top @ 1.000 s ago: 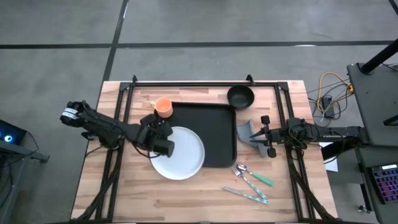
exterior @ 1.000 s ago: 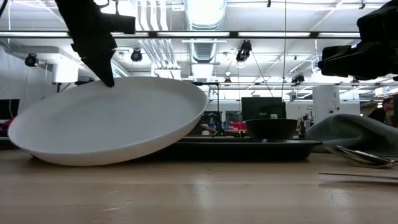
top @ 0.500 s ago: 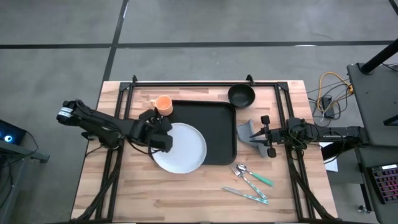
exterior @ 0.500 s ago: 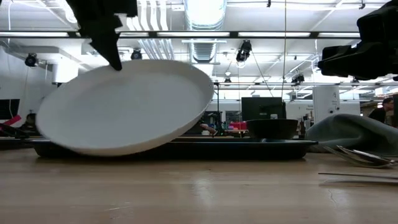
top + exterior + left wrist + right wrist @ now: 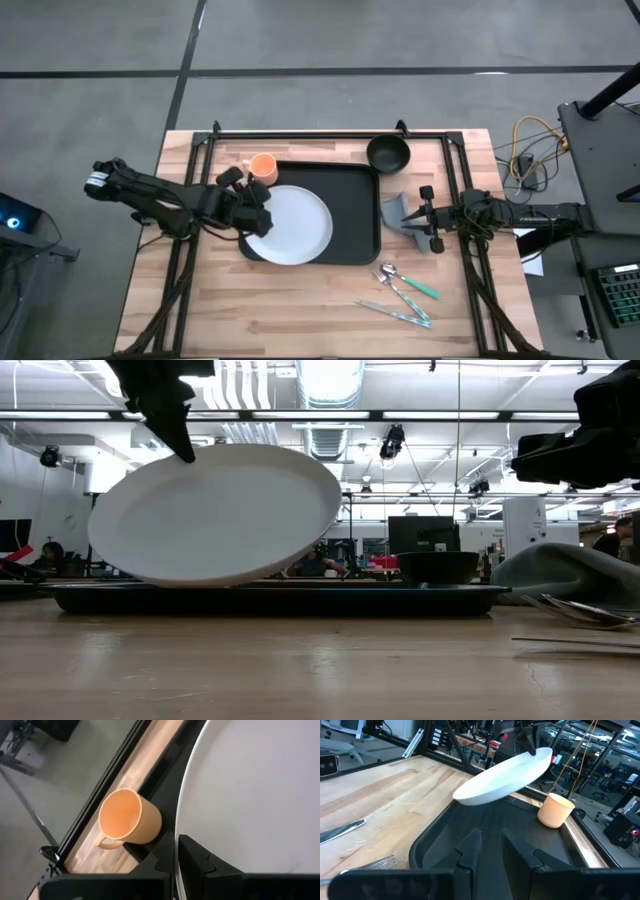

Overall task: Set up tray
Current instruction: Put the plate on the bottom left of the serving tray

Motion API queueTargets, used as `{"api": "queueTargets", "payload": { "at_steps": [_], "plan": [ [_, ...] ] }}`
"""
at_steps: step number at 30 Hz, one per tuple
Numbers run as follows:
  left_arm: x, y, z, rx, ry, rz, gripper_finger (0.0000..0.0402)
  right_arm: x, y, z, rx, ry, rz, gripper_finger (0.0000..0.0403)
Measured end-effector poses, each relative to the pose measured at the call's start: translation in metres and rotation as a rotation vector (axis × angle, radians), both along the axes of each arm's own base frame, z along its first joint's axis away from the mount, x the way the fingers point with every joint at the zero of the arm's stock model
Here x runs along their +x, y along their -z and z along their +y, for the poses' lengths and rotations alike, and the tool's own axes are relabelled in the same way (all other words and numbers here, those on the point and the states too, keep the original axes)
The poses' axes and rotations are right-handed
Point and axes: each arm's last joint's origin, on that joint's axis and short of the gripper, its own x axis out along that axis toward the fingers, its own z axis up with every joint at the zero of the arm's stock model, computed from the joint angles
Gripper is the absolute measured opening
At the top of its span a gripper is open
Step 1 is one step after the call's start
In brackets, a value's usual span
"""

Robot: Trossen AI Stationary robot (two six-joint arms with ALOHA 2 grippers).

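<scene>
The black tray [image 5: 355, 215] lies flat on the wooden table. A round white plate [image 5: 295, 225] hangs tilted over the tray's left half, with my left gripper [image 5: 258, 212] shut on its left rim. The plate also shows in the low view [image 5: 220, 515] and the right wrist view [image 5: 505, 772]. An orange cup [image 5: 263, 167] stands at the tray's far left corner. My right gripper [image 5: 425, 218] waits open at the tray's right side, above a grey cloth [image 5: 397, 213], with nothing between its fingers. My left gripper pinches the plate's left rim [image 5: 179, 832] between its two fingers, one finger [image 5: 197, 855] over the plate's top and the other beneath. The fingers slant down from the table's left. The plate is lifted clear and tilted, its gripped edge [image 5: 190, 458] highest.
A black bowl [image 5: 387, 154] sits off the tray's far right corner. Cutlery with green handles [image 5: 405, 290] lies on the table near the right front. The cup [image 5: 130, 817] stands close beside the held plate's rim.
My left gripper has risen and drawn toward the table's far edge with the plate. The plate's low edge, which rested on the table a second ago, has come up. The whole plate now hangs higher and more over the tray.
</scene>
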Motion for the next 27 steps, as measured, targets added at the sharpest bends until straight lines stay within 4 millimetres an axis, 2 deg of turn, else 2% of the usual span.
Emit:
{"api": "queueTargets", "payload": {
  "at_steps": [10, 27],
  "plan": [
    [-0.004, 0.021, 0.011, 0.005, -0.062, 0.058, 0.0000, 0.000, 0.000, 0.000, 0.000, 0.000, 0.000, 0.0063],
    [-0.013, 0.060, 0.013, -0.004, -0.093, 0.096, 0.0000, 0.000, 0.000, 0.000, 0.000, 0.000, 0.000, 0.0063]
  ]
}}
